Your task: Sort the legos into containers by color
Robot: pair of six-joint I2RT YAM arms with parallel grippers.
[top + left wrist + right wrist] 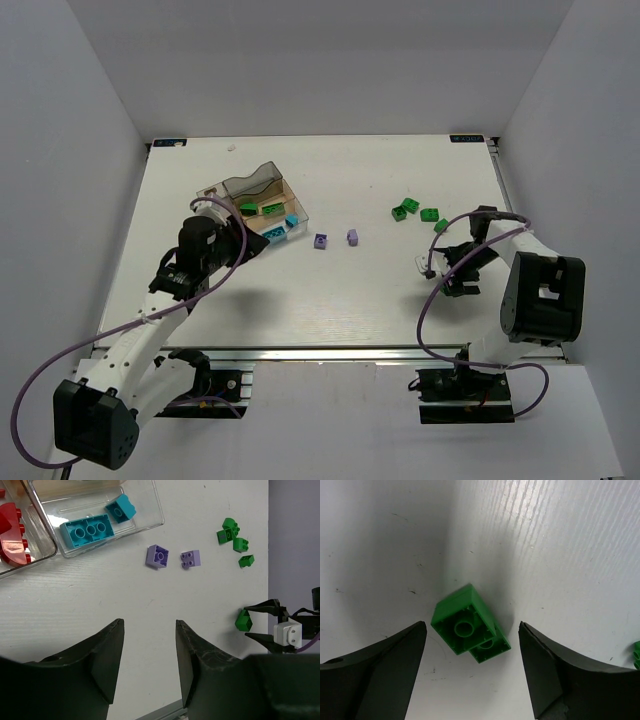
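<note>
The clear divided box (pixel 232 186) stands at the table's back left with its lid up. It holds green legos (pixel 271 209), cyan ones (pixel 87 530) and red ones (pixel 12 535) in separate compartments. My left gripper (pixel 149 624) hovers just in front of the box (pixel 156 510), open and empty. Two purple bricks (pixel 159 556) (pixel 190 559) lie loose mid-table. Four green bricks (pixel 405 210) lie further right. My right gripper (pixel 472 625) is open, its fingers straddling an upturned green brick (pixel 465 620) on the table without touching it.
White walls enclose the table on three sides. The right arm's body (pixel 540 295) and cable (pixel 430 320) stand at the near right. The metal front rail (pixel 300 352) runs along the near edge.
</note>
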